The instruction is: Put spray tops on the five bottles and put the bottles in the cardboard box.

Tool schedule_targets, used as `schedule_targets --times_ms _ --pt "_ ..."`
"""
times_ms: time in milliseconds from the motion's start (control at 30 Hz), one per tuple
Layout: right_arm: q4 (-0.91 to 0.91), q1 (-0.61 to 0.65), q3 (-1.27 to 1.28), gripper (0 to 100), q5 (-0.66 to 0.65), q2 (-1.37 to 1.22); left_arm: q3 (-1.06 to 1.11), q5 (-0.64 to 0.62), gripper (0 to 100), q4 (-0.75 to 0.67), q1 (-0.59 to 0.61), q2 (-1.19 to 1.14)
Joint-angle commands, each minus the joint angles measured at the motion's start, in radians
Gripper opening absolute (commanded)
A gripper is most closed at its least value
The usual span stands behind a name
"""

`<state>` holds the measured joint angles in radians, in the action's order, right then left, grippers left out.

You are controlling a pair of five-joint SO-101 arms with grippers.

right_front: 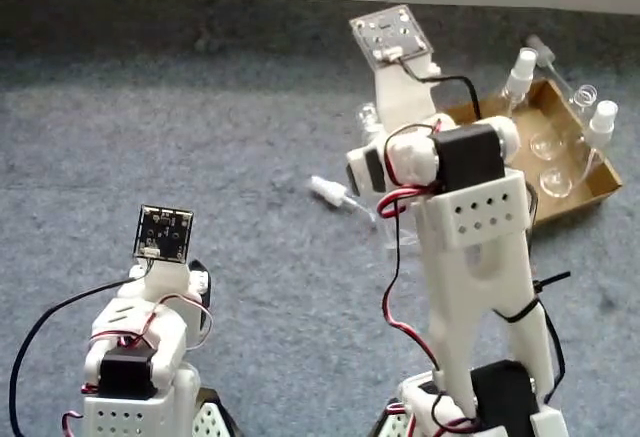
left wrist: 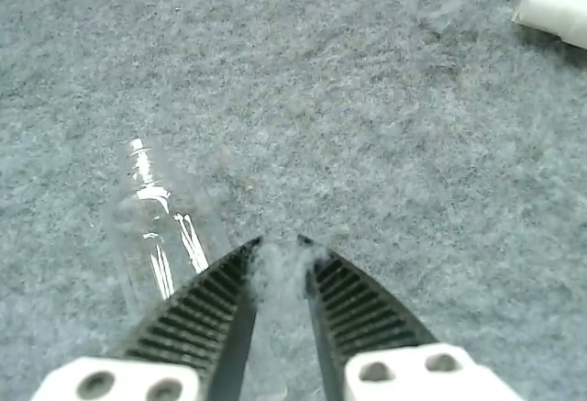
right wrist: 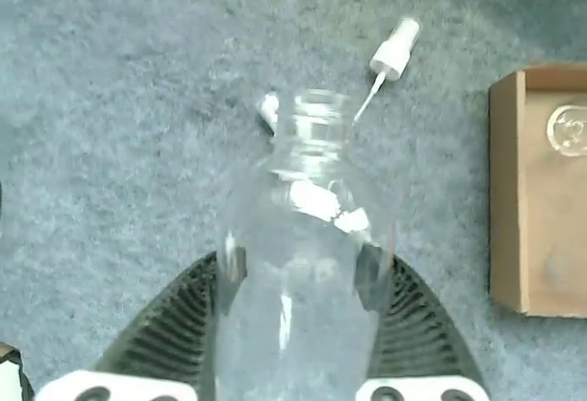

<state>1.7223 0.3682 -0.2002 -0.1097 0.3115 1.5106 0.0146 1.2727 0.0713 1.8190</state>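
Observation:
My right gripper [right wrist: 303,259] is shut on a clear bottle [right wrist: 307,236] that has no top, its open neck pointing away over the carpet. A white spray top [right wrist: 393,55] lies beyond the neck. The cardboard box [right wrist: 537,236] is off to one side. In the high view the box [right_front: 598,185] holds several bottles; two wear spray tops [right_front: 522,72]. One loose spray top [right_front: 333,195] lies left of the right arm [right_front: 470,217]. My left gripper [left wrist: 280,240] is open by a narrow gap, with only carpet in it. A clear bottle [left wrist: 156,236] lies beside one finger.
Grey carpet covers the whole work surface. The left arm [right_front: 140,357] sits low at the near left. Another white spray top [left wrist: 555,16] lies farther off in the left wrist view. A thin tube [right_front: 548,57] lies by the box's far edge.

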Motion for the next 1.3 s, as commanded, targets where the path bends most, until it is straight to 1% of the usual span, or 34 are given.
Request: schedule_targets --times_ms 0,200,367,400,533,667,933,1033,1200,1267 --pt "-0.093 -0.016 0.177 6.0 -0.011 0.094 -0.007 0.006 1 -0.005 -0.016 0.004" --pt "-0.283 -0.016 0.522 6.0 -0.011 0.196 -0.007 0.006 1 -0.005 -0.016 0.004" --pt "-0.427 -0.016 0.751 6.0 -0.014 0.3 -0.005 0.006 1 -0.005 -0.016 0.004" --pt "-0.452 -0.016 0.794 6.0 -0.031 0.32 -0.005 0.006 1 -0.005 -0.016 0.004" --pt "-0.547 -0.016 0.964 6.0 -0.169 0.389 -0.005 0.006 1 -0.005 -0.016 0.004" --pt "-0.619 -0.016 1.113 6.0 -0.18 0.426 -0.005 0.006 1 -0.005 -0.016 0.004" --pt "-0.831 -0.016 1.351 6.0 -0.18 0.43 -0.005 0.006 1 -0.005 -0.018 0.004" --pt "-0.846 -0.016 1.391 6.6 -0.184 0.43 -0.005 0.006 1 -0.005 -0.018 0.004" --pt "-0.843 -0.016 1.423 15.6 -0.184 0.435 -0.005 0.006 1 -0.006 -0.018 0.004" --pt "-0.843 -0.016 1.429 17.0 -0.186 0.44 -0.005 0.006 1 -0.006 -0.018 0.004"
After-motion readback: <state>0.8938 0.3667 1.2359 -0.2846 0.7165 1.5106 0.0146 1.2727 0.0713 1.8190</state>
